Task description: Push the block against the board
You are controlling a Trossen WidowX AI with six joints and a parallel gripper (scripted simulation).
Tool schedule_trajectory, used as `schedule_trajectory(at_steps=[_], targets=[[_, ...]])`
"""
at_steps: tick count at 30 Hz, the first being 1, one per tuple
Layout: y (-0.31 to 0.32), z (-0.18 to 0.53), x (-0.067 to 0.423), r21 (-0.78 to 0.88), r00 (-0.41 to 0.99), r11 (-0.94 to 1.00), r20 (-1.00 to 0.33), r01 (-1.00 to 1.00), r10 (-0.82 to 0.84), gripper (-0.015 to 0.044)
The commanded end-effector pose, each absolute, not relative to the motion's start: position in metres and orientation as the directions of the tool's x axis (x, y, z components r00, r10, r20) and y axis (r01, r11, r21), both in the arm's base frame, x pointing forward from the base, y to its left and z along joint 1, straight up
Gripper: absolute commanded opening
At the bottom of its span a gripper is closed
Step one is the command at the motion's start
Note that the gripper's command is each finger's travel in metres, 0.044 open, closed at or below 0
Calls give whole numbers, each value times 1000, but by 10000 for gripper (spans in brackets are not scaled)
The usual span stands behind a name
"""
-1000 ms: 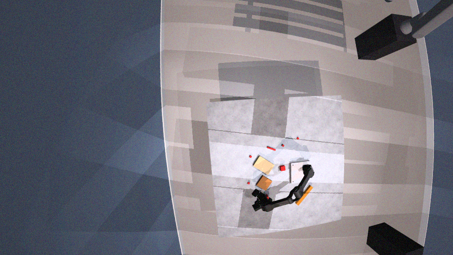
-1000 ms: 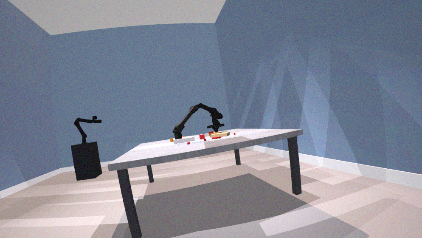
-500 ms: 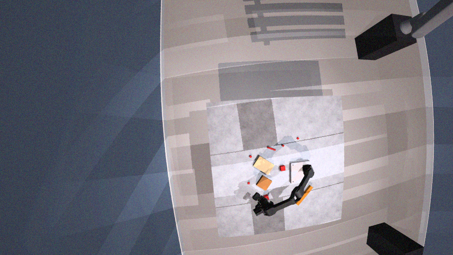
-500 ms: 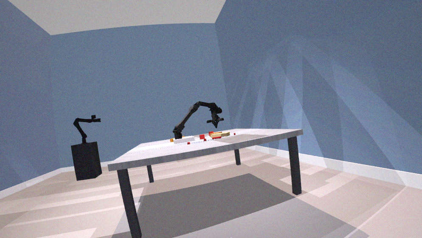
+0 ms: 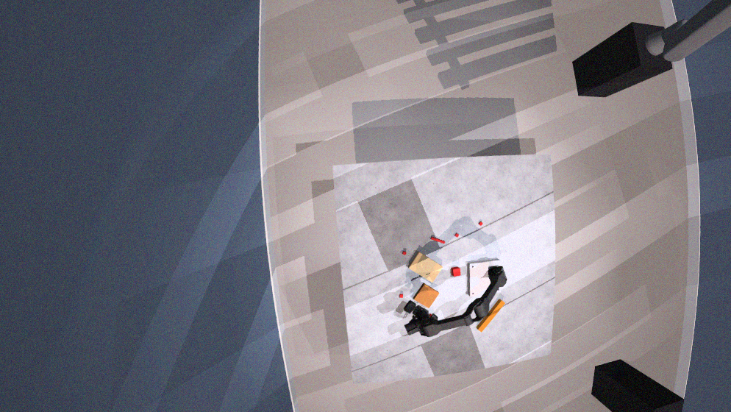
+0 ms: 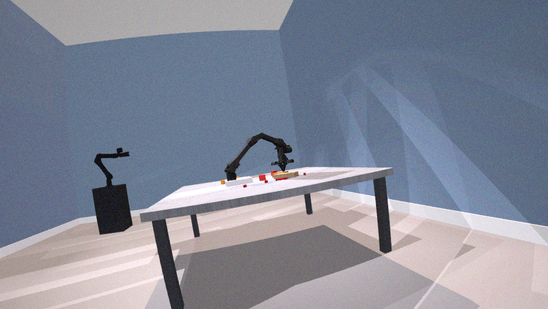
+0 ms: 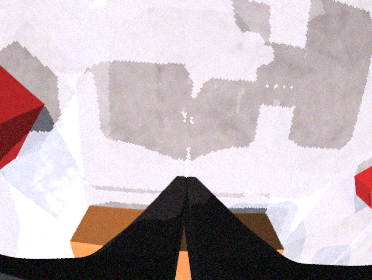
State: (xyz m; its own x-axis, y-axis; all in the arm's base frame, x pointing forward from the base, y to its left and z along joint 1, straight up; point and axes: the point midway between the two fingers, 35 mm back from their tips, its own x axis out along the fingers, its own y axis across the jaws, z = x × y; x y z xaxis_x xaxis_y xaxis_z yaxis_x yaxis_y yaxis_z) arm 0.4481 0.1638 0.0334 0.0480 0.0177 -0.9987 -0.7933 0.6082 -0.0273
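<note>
square block flat, matte orange; black tapered claw closed, empty, beside it
</note>
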Motion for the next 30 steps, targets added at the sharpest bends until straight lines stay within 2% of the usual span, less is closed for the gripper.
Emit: schedule_trajectory(at_steps=[1,30], targets=[[164,20,446,-21,37,603,-999,-798,14,0],[143,21,436,-21,36,603,-999,-798,12,0]])
